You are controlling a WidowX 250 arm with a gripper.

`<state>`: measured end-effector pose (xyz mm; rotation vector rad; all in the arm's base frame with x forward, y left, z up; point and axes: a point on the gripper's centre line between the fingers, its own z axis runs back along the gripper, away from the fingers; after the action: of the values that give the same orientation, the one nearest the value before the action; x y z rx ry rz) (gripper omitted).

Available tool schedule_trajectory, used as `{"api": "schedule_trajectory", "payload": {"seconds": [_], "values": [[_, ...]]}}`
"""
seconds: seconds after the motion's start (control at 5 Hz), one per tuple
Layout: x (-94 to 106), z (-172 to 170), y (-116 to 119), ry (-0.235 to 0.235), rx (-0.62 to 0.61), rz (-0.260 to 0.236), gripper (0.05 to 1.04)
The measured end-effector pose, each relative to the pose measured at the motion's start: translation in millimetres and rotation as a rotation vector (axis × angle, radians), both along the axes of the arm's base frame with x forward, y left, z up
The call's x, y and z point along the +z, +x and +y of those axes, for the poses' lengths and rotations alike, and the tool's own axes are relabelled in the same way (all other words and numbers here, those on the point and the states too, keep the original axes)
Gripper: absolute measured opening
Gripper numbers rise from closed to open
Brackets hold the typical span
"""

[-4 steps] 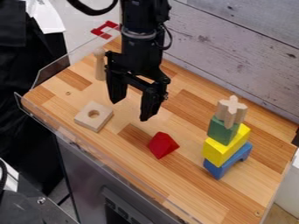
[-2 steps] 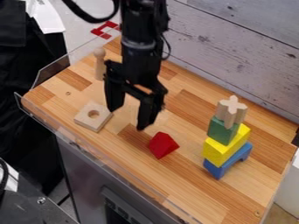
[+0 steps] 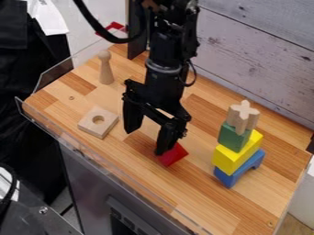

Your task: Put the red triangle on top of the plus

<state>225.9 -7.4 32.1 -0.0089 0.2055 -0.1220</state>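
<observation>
While a square wooden block with a round hole (image 3: pixel 91 125) lies flat on the left side of a wood-topped table (image 3: pixel 184 195), a pale wooden peg (image 3: pixel 105 69) stands upright behind it, toward the back edge. To their right, the black gripper (image 3: pixel 144 142) hangs low over the middle of the table, its two fingers spread well apart with nothing pinched between them. One fingertip overlaps the red triangle (image 3: pixel 174 155), which rests on the tabletop just beyond it; whether the two touch cannot be told from this angle. Farther right rises a stack: a blue block (image 3: pixel 242 171) at the bottom, a yellow block (image 3: pixel 230 159) across it, a green block (image 3: pixel 233 137) above that, and the pale wooden plus (image 3: pixel 243 114) standing at the peak.

The job appears to be in its opening stage, with the gripper close to its target but no grasp made. The stack is ready to receive the piece, and nothing sits on the plus. Left to do are the grip, the lift, the carry rightward, a careful setting down on that narrow top, and the release.
</observation>
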Motion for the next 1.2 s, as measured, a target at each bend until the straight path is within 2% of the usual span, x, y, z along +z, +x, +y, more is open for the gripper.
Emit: {"api": "schedule_trajectory", "payload": {"seconds": [0.4, 0.6, 0.8, 1.0, 1.2], "values": [[-7.0, -4.4, 5.2, 0.005, 0.003, 0.009, 1.000], [-7.3, -8.3, 4.8, 0.022, -0.020, 0.009, 1.000], [-12.2, -14.0, -6.5, 0.042, -0.039, 0.039, 1.000], [-4.9, -20.0, -16.1, 0.055, -0.072, 0.033, 1.000], [-4.2, -21.4, -18.8, 0.049, -0.070, 0.020, 1.000]]}}
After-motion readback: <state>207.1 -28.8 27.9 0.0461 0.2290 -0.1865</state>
